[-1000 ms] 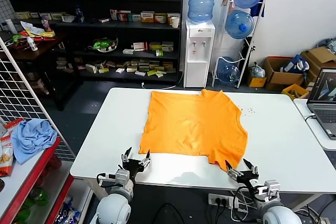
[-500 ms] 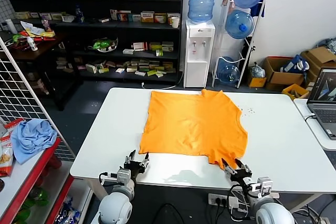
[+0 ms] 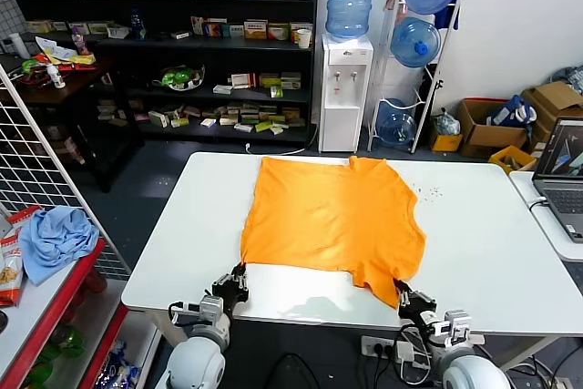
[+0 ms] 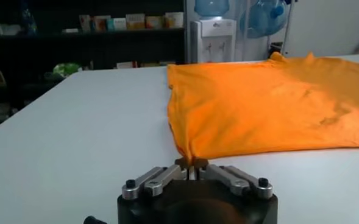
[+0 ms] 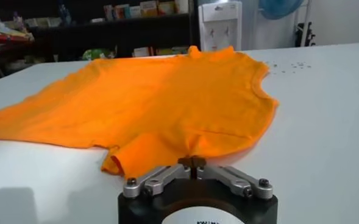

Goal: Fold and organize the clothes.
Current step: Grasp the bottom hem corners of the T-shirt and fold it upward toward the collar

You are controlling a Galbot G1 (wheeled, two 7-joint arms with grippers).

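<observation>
At the lower centre of the head view, I see both hands are in about the same place as one second ago, and their fingers, then spread wide, are now closed. The left hand [image 3: 239,277] pinches the near left corner of the T-shirt [image 3: 332,220], and the right hand [image 3: 402,297] pinches its near right corner. The shirt lies flat in the middle of the white worktop [image 3: 492,252], its near edge pulled a little. At the lower left, a red shelf [image 3: 41,293] holds a light blue cloth [image 3: 55,239].
</observation>
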